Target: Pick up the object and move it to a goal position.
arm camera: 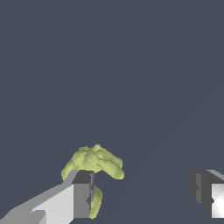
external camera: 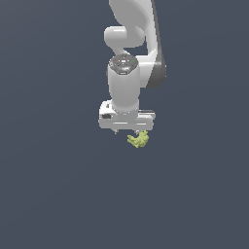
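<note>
A plain dark grey-blue surface (external camera: 53, 194) carries 1 yellow-green object (external camera: 138, 140).

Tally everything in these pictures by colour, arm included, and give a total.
Yellow-green: 1, the lumpy object, beside one of the open gripper's fingers.
White and grey: 1, the robot arm.
Total: 2.

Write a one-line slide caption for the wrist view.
Open gripper beside a lumpy yellow-green figure, one finger against it.

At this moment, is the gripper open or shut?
Open: in the wrist view its fingers stand far apart, and the object lies beside one, ungripped.
</note>
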### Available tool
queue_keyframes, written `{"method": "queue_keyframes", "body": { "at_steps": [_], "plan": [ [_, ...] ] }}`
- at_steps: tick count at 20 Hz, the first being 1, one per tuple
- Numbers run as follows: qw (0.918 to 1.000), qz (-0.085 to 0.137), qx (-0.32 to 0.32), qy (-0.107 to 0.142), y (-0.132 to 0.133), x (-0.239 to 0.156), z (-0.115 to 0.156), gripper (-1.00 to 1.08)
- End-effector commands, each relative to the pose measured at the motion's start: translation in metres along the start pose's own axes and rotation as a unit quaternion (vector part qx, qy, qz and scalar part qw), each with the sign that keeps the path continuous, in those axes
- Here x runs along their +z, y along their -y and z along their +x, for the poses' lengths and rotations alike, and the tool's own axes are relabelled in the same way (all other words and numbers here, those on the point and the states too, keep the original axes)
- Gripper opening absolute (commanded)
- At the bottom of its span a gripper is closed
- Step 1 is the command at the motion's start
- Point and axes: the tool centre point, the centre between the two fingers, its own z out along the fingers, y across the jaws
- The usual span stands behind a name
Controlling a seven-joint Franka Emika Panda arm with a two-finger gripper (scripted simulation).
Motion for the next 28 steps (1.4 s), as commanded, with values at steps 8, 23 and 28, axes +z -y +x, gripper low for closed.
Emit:
{"method": "queue_keyframes", "body": {
  "at_steps": [8,23,28],
  "plan": [
    [0.9988,0.036,-0.016,-0.029,0.022,-0.037,0.003,0.68],
    [0.9736,0.128,-0.104,-0.158,0.108,-0.19,-0.013,0.68],
    [0.9587,0.139,-0.142,-0.203,0.139,-0.238,-0.031,0.68]
  ]
}}
